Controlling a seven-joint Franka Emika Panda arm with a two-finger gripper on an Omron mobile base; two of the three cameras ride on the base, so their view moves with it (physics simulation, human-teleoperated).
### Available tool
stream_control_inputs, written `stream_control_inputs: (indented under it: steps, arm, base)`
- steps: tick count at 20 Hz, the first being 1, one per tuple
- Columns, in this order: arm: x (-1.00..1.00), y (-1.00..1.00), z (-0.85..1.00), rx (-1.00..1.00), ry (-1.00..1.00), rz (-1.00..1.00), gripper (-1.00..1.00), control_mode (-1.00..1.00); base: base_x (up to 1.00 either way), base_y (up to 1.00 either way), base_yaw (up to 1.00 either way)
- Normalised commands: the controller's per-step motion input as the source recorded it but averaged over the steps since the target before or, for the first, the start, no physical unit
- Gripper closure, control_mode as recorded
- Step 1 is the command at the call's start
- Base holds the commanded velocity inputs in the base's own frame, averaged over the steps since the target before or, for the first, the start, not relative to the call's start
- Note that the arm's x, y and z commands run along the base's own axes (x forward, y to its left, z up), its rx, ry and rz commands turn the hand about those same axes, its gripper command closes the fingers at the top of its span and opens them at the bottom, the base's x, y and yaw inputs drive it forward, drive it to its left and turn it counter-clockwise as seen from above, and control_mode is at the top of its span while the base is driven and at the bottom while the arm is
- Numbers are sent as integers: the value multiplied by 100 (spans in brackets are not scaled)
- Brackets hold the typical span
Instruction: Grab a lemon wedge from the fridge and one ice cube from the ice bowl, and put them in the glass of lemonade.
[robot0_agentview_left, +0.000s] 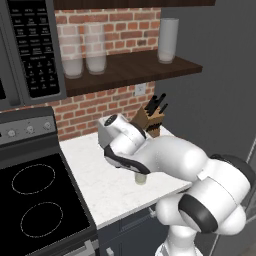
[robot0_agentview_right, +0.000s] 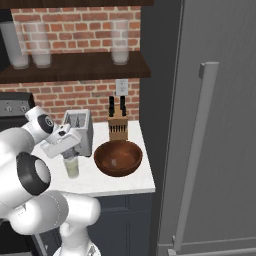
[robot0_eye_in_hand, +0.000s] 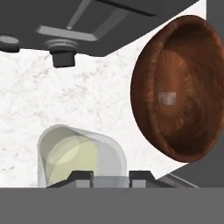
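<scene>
The glass of lemonade (robot0_eye_in_hand: 74, 157), a short clear tumbler of pale yellow liquid, stands on the white counter directly under my gripper (robot0_eye_in_hand: 111, 179). The same glass (robot0_agentview_right: 71, 167) (robot0_agentview_left: 141, 179) sits just below the hand in both base views. My fingertips (robot0_eye_in_hand: 83, 177) stand a little apart with a small pale grey block, like an ice cube, pinched between them. The reddish-brown ice bowl (robot0_agentview_right: 118, 157) (robot0_eye_in_hand: 179, 87) lies to the right of the glass, with one pale ice cube (robot0_eye_in_hand: 167, 97) in it. The fridge (robot0_agentview_right: 215, 125) is closed, its bar handle (robot0_agentview_right: 197, 150) facing me. The lemon wedge is hidden.
A silver toaster (robot0_agentview_right: 80, 129) stands behind the glass and a knife block (robot0_agentview_right: 118, 125) behind the bowl. A stove (robot0_agentview_left: 35, 200) borders the counter (robot0_agentview_left: 100, 170) on the left, with a microwave (robot0_agentview_left: 30, 50) above. Taller frosted glasses (robot0_agentview_left: 167, 40) stand on the wooden shelf.
</scene>
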Motion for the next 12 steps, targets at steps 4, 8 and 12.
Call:
stream_control_inputs:
  steps: [4, 8, 12]
  arm:
    - [0, 6, -4, -2, 0, 0, 100, -100]
    - [0, 0, -4, 0, 0, 0, 100, -100]
    - [0, 0, -16, -2, 0, 0, 100, -100]
  base:
    - [0, 0, 0]
    - [0, 0, 0]
    - [0, 0, 0]
